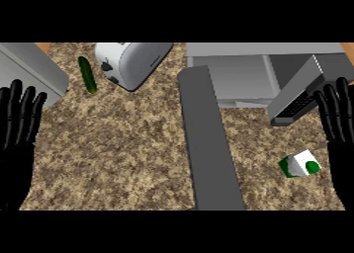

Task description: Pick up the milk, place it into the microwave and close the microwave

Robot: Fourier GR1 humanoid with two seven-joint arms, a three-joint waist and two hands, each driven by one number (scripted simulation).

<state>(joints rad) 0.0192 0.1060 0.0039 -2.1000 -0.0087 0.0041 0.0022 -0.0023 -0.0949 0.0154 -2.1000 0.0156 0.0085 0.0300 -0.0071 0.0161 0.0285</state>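
A small white and green milk carton stands on the speckled counter at the lower right. The grey microwave sits at the back right with its door swung open toward me. My right hand is open at the right edge, fingers straight up, just right of the carton and apart from it. At the left edge my left hand rests open with fingers up, holding nothing.
A dark grey strip runs from the microwave toward the front edge, left of the carton. A silver toaster and a green cucumber lie at the back left. A grey appliance fills the far left corner.
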